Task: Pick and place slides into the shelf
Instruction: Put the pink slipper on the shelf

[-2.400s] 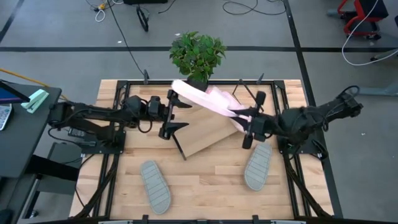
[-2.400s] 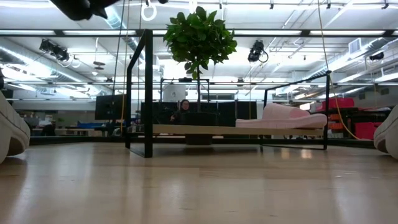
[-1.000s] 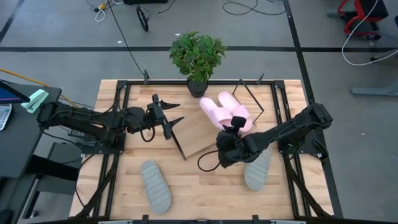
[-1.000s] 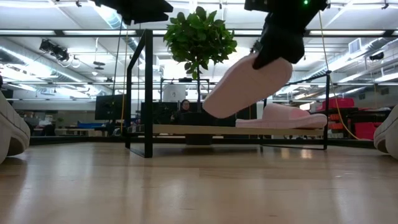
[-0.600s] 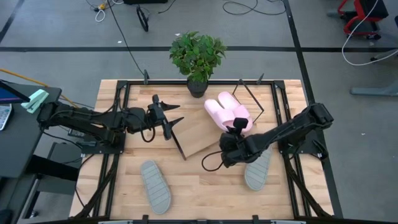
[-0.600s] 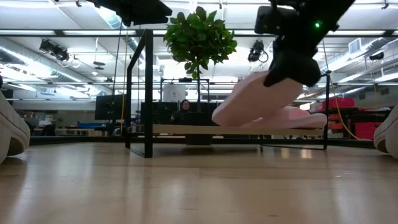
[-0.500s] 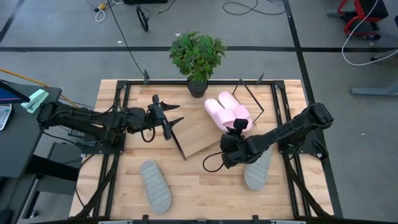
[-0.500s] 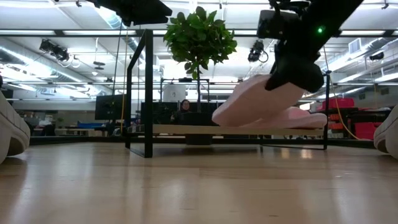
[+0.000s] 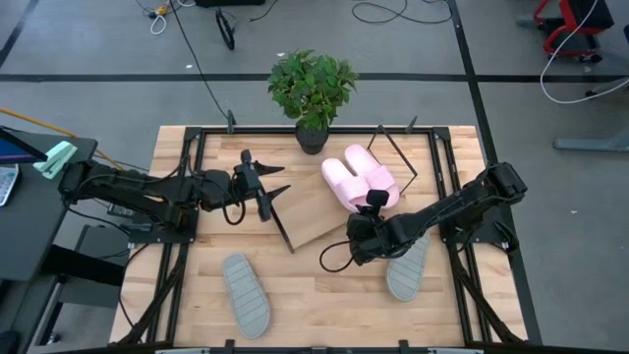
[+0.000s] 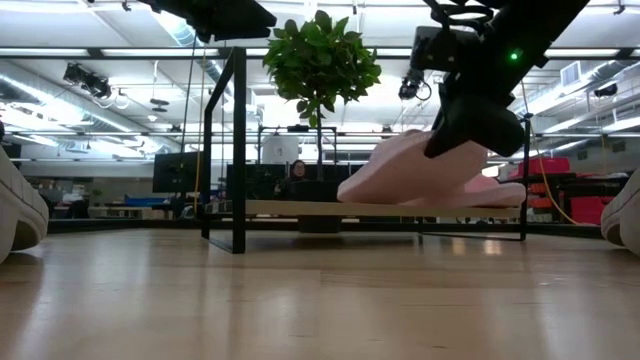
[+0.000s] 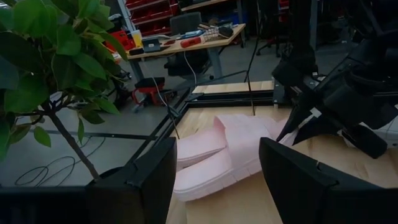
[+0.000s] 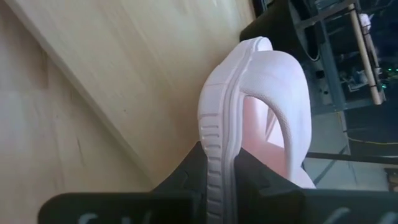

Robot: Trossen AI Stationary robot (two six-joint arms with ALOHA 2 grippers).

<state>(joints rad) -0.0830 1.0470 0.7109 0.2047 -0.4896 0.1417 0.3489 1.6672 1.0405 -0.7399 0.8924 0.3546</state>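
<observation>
The shelf [image 9: 307, 214] is a slanted light-wood board on a black wire frame in the middle of the table. Two pale pink slides [image 9: 359, 177] are side by side at its right end. My right gripper [image 9: 371, 204] is shut on the near one [image 10: 400, 172]; the other [image 10: 492, 190] lies flat on the board behind it. Two grey slides lie sole-up on the tabletop, one near left [image 9: 246, 293] and one near right [image 9: 406, 267]. My left gripper [image 9: 270, 192] hovers open by the shelf's left end, touching nothing. My right gripper pinches the pink slide by its toe end [image 12: 214, 146], the sole's edge between the two fingers [image 12: 189, 171]. It comes slanting down from the table's right side. The slide is tilted, heel end [image 10: 347, 192] down at the board and toe raised.
A potted plant [image 9: 313, 87] stands at the table's far edge, behind the shelf. The shelf's black frame posts [image 10: 238, 150] rise at its left end. Bare board [image 9: 300, 221] lies left of the pink slides. A person sits in the room beyond [image 10: 296, 175].
My right gripper has come down toward the shelf and a little toward the table's near side. The pink slide it holds has dropped from high above the shelf, its heel end coming down to the board beside the other pink slide.
</observation>
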